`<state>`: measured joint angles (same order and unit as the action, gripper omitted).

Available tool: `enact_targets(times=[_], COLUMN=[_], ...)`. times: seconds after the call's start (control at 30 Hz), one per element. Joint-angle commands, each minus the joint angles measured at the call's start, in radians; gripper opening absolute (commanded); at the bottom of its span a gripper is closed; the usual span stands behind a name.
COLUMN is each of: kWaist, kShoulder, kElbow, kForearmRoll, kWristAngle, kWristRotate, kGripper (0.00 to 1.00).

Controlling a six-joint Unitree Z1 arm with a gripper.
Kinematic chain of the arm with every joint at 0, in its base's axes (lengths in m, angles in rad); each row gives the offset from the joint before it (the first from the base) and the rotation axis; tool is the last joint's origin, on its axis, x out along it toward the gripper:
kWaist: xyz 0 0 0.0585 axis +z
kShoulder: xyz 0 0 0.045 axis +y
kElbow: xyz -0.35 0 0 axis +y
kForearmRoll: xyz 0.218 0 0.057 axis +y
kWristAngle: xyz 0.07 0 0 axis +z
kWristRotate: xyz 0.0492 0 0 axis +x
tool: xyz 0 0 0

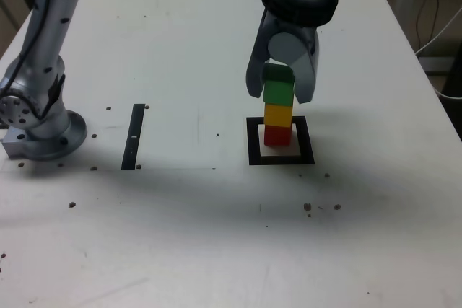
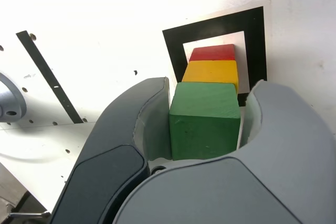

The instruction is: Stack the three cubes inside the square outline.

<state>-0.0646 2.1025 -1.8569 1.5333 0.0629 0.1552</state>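
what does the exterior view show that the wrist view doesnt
Only the exterior view shows most of the arm's base and the whole table. Only the wrist view shows the narrow gaps between the gripper and the green cube. Both show green on yellow cube on red cube inside the square outline, plus the black strip.

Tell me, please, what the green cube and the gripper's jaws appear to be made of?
The green cube looks like painted wood or matte plastic: flat colour, no shine, slightly rough edges. The gripper has jaws that look like smooth moulded grey plastic with a soft sheen; this cannot be confirmed.
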Motion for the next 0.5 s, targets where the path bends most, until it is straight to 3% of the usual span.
enact_targets(times=[0.0, 0.47], kWaist=[0.002, 0.002], kShoulder=[0.0, -0.056], kElbow=[0.005, 0.024], kForearmRoll=[-0.007, -0.008], kWristAngle=[-0.001, 0.005], kWristRotate=[0.002, -0.003], kGripper=[0.97, 0.99])
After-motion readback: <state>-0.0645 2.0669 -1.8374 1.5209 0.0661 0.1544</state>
